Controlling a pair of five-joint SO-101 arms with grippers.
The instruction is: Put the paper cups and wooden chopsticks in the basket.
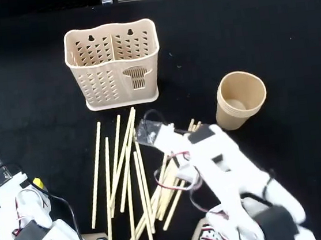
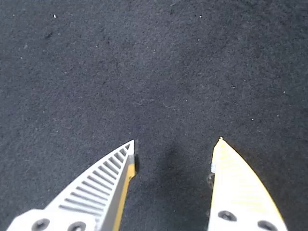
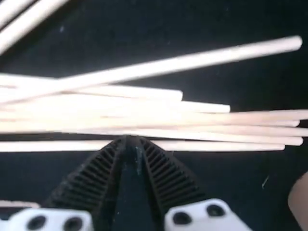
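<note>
Right pincer (image 3: 130,143) has its two fingers pressed together, and I see no stick between them. Its tip is right at the edge of the wooden chopsticks (image 3: 144,113), which lie crosswise in front of it, side by side in a flat bunch. Seen from above, the right pincer (image 1: 146,132) sits at the right side of the pile, and its white arm comes in from 5 o'clock. The wooden chopsticks (image 1: 122,159) are spread on the black table (image 1: 32,111), and most of them run from 12 o'clock down to 6 o'clock, a few leaning toward 1 o'clock. The basket (image 1: 113,64) stands upright at 12 o'clock from the pile, near the stick tips, with nothing in it that I can see. One paper cup (image 1: 240,99) stands with its mouth up at about 2 o'clock from the pile, well apart from the basket. The left pincer (image 2: 176,141) is spread wide over bare black table, holding nothing, and its arm is off at 8 o'clock, away from the sticks. I think the right arm is the nearer one, so it should open up and pinch one stick across its thin side.
</note>
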